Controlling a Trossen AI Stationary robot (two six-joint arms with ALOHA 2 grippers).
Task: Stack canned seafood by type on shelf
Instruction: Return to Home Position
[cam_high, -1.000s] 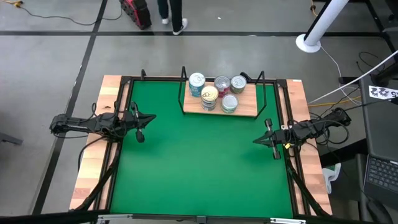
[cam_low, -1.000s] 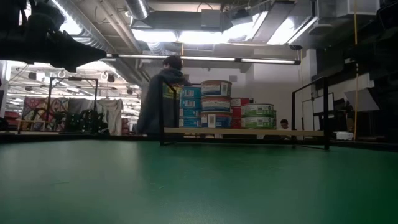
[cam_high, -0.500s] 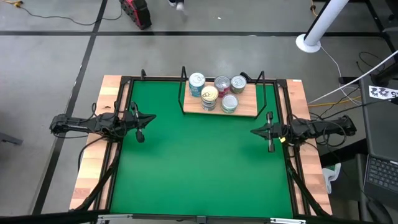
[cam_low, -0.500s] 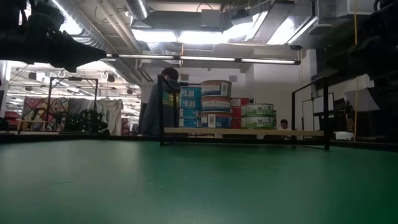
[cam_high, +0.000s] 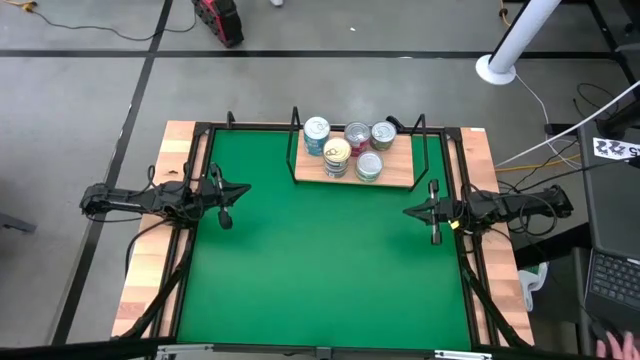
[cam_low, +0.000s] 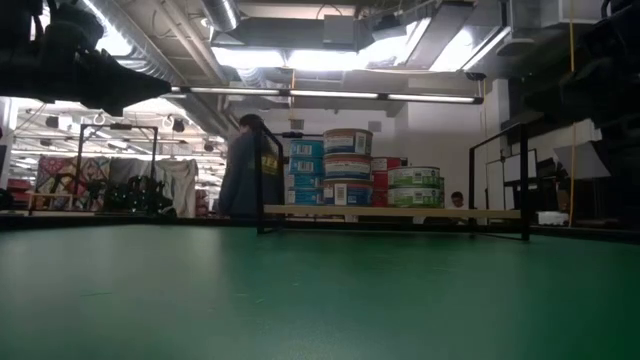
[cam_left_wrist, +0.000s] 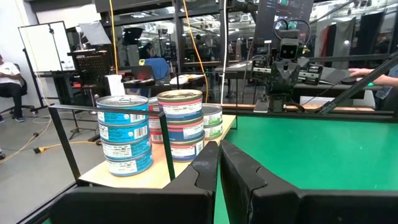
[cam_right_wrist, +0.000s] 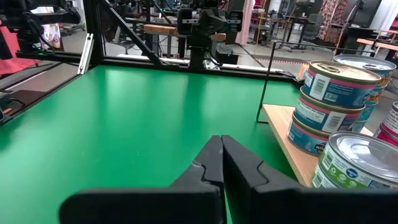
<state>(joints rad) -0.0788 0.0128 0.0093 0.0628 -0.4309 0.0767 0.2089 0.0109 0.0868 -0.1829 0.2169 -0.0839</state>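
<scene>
The shelf, a light-wood board with black wire rails, stands at the far middle of the green mat. On it the canned seafood stands in stacks: teal-blue, gold-yellow, red-pink and green. The stacks also show in the left wrist view and the right wrist view. My left gripper hovers shut and level at the mat's left edge. My right gripper hovers shut at the right edge, near the shelf's near right corner. Both hold nothing.
Pale wooden planks and a black frame edge the mat. A white pole base stands beyond the far right corner. A laptop and a person's hand are off the right. A person stands behind the shelf.
My right gripper has swung toward the table's far edge, closer to the shelf, and now points level across the mat; it has stayed shut. The person behind the table has walked to the left in the low view.
</scene>
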